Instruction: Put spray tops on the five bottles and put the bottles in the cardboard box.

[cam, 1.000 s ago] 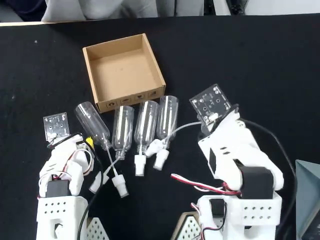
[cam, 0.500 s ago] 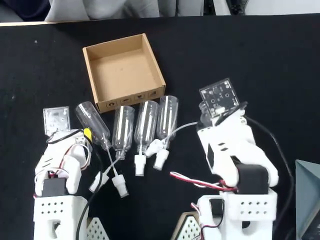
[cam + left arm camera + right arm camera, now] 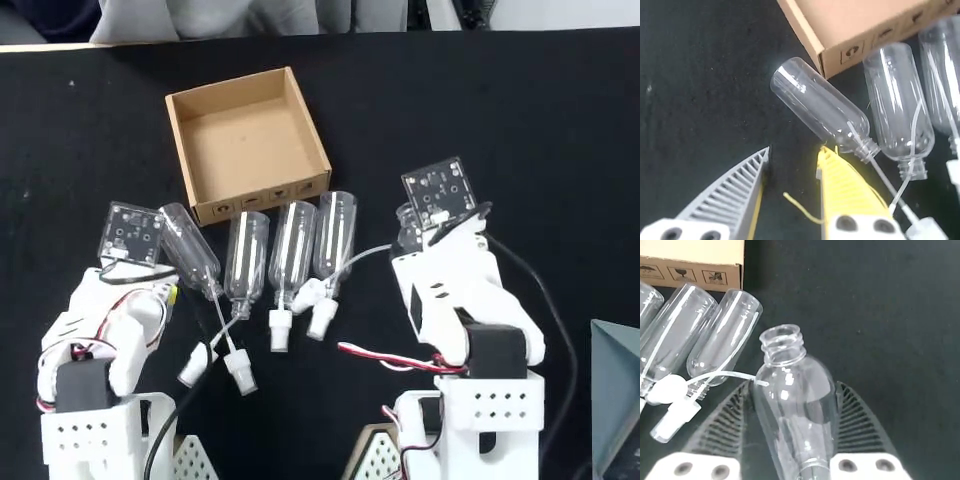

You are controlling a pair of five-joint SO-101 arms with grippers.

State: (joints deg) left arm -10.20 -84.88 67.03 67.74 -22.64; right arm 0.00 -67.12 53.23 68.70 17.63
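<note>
Over at the centre-right of the high view, the right gripper [image 3: 794,386] has its jaws clamped on one clear bottle [image 3: 792,400], open neck pointing away from the wrist and no top on it. The other four bottles [image 3: 292,248] lie in a row just below the cardboard box [image 3: 265,197], which has nothing in it. The spray tops [image 3: 240,372] are scattered below them on the black table [image 3: 520,120].

The left gripper [image 3: 795,152] is spread open with nothing between its fingers, moving above the table near the leftmost bottle [image 3: 822,107].

How I'd do this step: keep the right arm dead steady with that neck in free view, and have the left one grab a top by its white cap, not by the thin tube (those bend and would likely skid off the rim). Get the tube tip into the neck first, then push the cap down. One curved tube [image 3: 722,375] already reaches to the held bottle, so I'd guess that top is the easy pick.

Hard to make out:
- The held bottle is mostly tucked under the right arm's camera board in the high view.
- The tubes cross each other, so I can't say which goes with which top, or count five tops for sure.
- A tube looks like it runs into the leftmost bottle's neck, but I wouldn't swear to it.
</note>
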